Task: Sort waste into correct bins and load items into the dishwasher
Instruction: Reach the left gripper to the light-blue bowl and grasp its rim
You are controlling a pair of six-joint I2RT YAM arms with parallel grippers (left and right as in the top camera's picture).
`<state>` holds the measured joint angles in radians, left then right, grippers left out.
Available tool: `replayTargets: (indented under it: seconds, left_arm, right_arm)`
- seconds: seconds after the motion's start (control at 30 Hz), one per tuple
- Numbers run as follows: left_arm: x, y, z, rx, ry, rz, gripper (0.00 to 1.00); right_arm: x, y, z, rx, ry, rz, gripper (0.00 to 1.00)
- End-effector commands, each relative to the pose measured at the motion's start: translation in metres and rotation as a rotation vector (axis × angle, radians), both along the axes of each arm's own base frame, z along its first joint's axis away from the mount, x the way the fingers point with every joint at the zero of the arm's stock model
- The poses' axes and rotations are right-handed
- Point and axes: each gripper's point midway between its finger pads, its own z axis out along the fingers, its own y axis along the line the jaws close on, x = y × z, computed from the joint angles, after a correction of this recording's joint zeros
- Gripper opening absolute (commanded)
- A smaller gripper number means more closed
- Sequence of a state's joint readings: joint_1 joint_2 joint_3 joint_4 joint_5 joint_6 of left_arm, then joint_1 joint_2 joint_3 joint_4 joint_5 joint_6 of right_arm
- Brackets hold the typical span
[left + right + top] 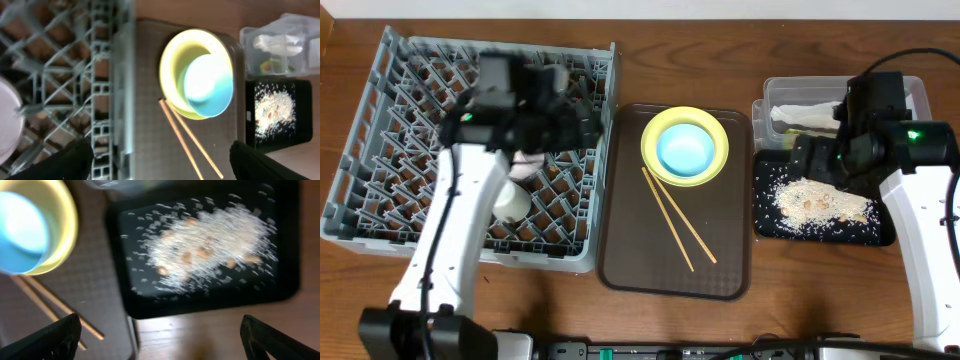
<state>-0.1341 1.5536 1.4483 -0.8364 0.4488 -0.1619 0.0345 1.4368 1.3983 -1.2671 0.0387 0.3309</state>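
The grey dish rack holds a white cup and a white bowl, partly under my left arm. My left gripper is open and empty over the rack's right edge. The light blue bowl sits in the yellow plate with the chopsticks beside it. The clear tub holds the napkin and green wrapper. Rice scraps lie in the black tray. My right gripper is open and empty above that tray's front left corner.
The plate and chopsticks lie on a brown serving tray between the rack and the bins. The tub stands behind the black tray at the right. Bare wood table shows in front of the black tray.
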Motion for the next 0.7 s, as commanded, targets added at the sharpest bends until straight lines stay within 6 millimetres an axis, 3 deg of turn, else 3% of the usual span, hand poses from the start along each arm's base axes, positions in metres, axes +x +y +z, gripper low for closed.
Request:
replayTargets:
  seconds: [0.0, 0.13, 0.33, 0.5, 0.67]
  left_arm:
    - [0.021, -0.018, 0.017, 0.09, -0.053, 0.01, 0.9]
    - [0.028, -0.066, 0.005, 0.153, -0.101, -0.126, 0.9]
    - [0.022, -0.135, -0.047, 0.269, -0.115, -0.318, 0.9]
    - [0.011, -0.176, -0.09, 0.287, -0.074, -0.412, 0.91]
    - [-0.005, -0.201, -0.13, 0.313, -0.02, -0.48, 0.91]
  right_arm:
    - [-0.003, -0.027, 0.007, -0.092, -0.012, -0.133, 0.99]
    - [-0.007, -0.035, 0.006, -0.093, -0.001, -0.162, 0.99]
    - [-0.01, -0.044, 0.005, -0.093, 0.008, -0.192, 0.99]
    - [-0.01, -0.044, 0.005, -0.093, 0.008, -0.192, 0.99]
    - [-0.01, -0.044, 0.005, -0.093, 0.008, -0.192, 0.99]
